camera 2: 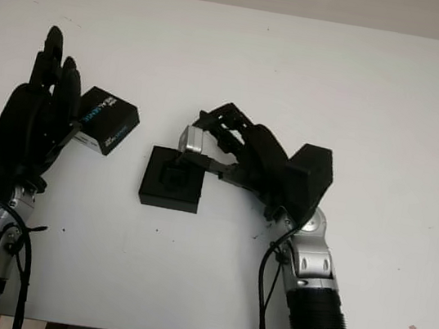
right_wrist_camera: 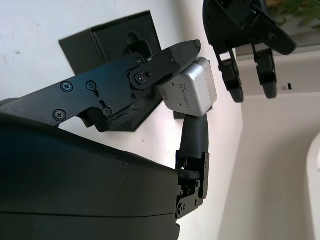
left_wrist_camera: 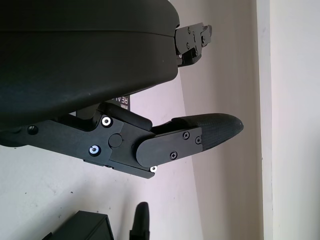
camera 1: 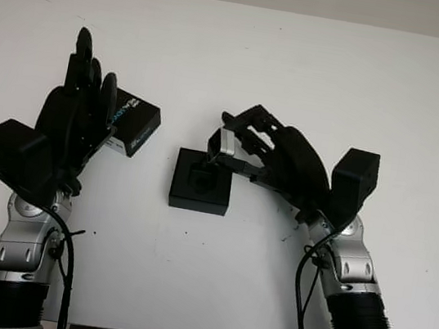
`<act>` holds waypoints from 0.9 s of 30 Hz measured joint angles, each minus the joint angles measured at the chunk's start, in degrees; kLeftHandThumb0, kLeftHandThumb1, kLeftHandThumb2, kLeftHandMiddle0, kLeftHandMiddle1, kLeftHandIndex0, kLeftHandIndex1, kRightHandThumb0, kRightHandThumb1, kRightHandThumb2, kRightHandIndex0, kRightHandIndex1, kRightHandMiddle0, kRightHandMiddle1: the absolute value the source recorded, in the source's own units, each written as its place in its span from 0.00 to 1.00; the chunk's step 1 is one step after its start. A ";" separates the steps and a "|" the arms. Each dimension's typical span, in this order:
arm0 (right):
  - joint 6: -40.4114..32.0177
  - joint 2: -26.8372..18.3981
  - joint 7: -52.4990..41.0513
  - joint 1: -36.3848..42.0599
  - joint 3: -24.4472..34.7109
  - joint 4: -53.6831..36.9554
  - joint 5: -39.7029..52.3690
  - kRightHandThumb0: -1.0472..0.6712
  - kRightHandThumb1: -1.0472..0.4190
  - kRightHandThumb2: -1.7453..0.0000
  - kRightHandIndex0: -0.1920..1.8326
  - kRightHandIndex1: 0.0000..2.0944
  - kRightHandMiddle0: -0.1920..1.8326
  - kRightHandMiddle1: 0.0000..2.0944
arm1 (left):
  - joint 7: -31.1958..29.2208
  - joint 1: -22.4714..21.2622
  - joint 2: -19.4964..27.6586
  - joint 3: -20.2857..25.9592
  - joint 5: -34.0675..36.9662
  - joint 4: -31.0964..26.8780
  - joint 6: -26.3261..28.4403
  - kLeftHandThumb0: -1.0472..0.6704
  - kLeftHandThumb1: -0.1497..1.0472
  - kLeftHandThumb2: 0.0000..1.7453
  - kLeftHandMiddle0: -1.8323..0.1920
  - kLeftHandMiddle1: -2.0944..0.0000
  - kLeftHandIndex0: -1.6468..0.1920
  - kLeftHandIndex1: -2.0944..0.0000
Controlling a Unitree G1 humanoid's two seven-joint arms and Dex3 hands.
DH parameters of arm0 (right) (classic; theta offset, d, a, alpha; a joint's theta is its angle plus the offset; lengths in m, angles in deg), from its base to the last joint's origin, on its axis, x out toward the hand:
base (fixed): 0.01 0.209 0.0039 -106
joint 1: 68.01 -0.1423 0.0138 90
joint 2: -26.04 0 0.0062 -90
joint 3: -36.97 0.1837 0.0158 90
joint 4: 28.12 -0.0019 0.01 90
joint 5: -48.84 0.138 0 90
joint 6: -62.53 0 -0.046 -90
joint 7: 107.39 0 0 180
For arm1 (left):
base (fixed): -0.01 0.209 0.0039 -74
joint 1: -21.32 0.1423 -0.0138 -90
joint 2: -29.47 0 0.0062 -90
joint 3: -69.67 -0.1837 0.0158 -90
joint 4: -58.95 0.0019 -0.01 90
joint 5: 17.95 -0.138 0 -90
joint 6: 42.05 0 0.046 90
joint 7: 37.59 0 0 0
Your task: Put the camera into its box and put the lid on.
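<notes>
The right hand (camera 1: 243, 147) has its black, screw-studded fingers clamped around the camera (camera 1: 226, 142), a small silver block with rounded corners and a smooth metallic shell, held just above the far right corner of the box (camera 1: 201, 182). That box is a squat matte black square lying flat on the white table (camera 1: 300, 69), its open top lined with dark foam cut into a shaped recess. Over on the other side, the left hand (camera 1: 80, 102) is up beside the lid (camera 1: 132, 125), a glossy black carton with white lettering and a pale blue stripe along one face; its fingers stand straight and grip nothing, and the lid lies just off the fingers' inner side, tilted on the table, well apart from the box. The right wrist view gets in close: engraved lettering reads across the camera's brushed face (right_wrist_camera: 192, 90), one finger (right_wrist_camera: 165, 62) presses its top edge and another (right_wrist_camera: 195, 137) props it from below, with the box's cut-out (right_wrist_camera: 132, 40) right behind. The left wrist view picks out a textured, rubbery fingertip pad (left_wrist_camera: 215, 130) hanging free over bare white table, and a corner of the box (left_wrist_camera: 87, 227) at the frame's edge.
</notes>
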State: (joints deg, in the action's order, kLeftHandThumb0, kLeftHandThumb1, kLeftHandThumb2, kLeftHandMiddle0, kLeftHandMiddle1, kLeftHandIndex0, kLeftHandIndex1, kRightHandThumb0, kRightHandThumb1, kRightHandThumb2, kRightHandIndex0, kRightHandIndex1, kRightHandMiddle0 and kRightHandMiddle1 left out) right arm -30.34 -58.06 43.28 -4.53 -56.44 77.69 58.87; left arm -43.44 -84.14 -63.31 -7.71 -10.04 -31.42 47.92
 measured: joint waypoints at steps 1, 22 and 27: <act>-0.42 0.00 -0.22 0.11 -0.14 -0.20 0.06 0.33 0.05 0.97 0.19 0.02 0.27 0.82 | 0.07 0.00 -0.02 0.00 0.00 0.00 -0.03 0.24 1.00 0.36 1.00 1.00 1.00 1.00; -5.03 3.97 -0.25 2.27 -1.70 -2.47 1.93 0.33 0.04 0.97 0.16 0.01 0.24 0.83 | 0.51 -0.02 -1.01 -0.02 0.02 0.09 -0.13 0.23 1.00 0.35 1.00 1.00 1.00 1.00; -6.04 4.91 1.07 3.08 -1.65 -3.44 2.23 0.33 0.04 0.97 0.16 0.01 0.24 0.83 | 0.75 -0.04 -1.13 -0.02 0.02 0.53 -0.33 0.23 1.00 0.34 1.00 1.00 1.00 1.00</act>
State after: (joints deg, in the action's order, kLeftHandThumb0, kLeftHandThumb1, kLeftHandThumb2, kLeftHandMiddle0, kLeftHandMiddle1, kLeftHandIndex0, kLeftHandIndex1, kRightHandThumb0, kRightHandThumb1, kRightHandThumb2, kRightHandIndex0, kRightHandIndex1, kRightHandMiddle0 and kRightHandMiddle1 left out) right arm -36.38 -53.15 44.35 -1.45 -58.09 74.25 61.10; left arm -42.68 -84.17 -64.43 -7.74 -10.03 -30.89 47.60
